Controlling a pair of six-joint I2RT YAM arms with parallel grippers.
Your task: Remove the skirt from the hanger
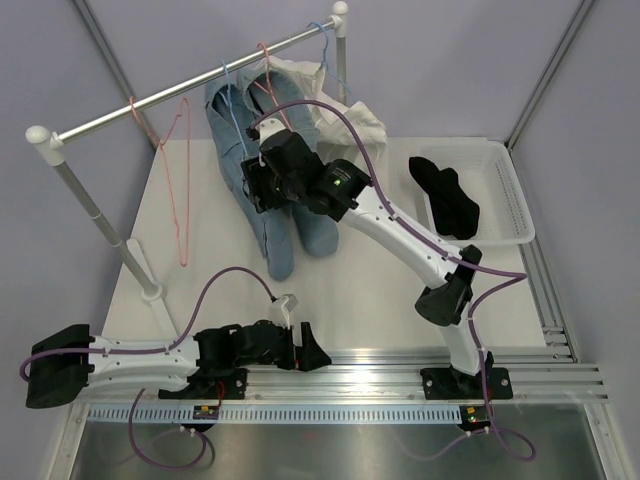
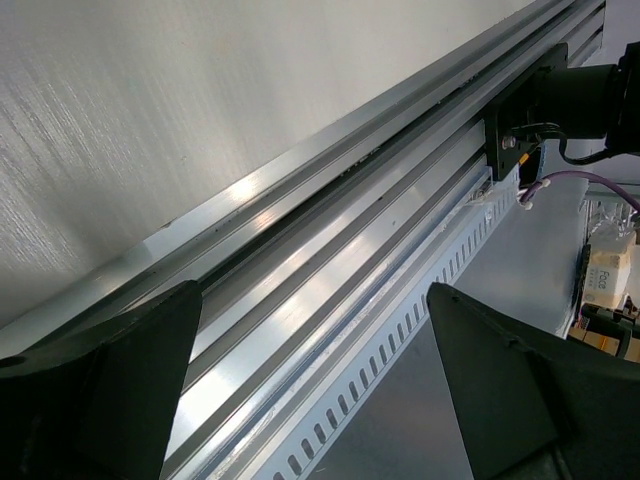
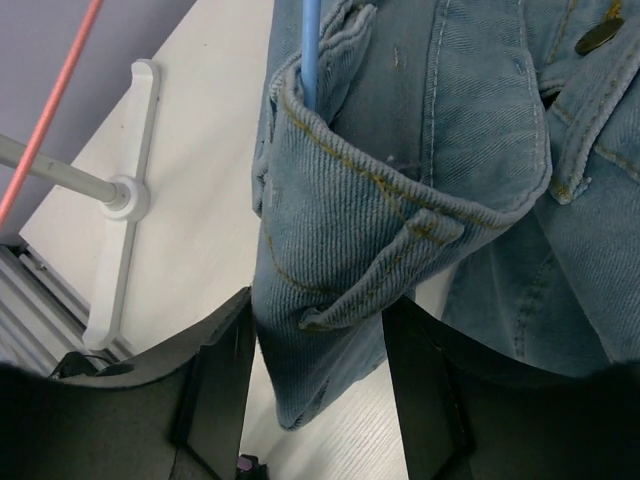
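Observation:
The black skirt (image 1: pixel 447 197) lies crumpled in the white basket (image 1: pixel 515 200) at the right, off any hanger. The pink wire hanger (image 1: pixel 180 180) hangs bare on the rail's left part; a strip of it shows in the right wrist view (image 3: pixel 60 90). My right gripper (image 1: pixel 262 185) is open at the blue jeans (image 1: pixel 290 240), its fingers standing either side of a waistband fold (image 3: pixel 400 150). My left gripper (image 1: pixel 305 350) is open and empty, low over the aluminium front rail (image 2: pixel 300 260).
The jeans hang on a light-blue hanger (image 3: pixel 311 50) on the clothes rail (image 1: pixel 200 85). A white shirt (image 1: pixel 350 120) hangs behind them. The rack's left post and foot (image 1: pixel 145 280) stand on the white table.

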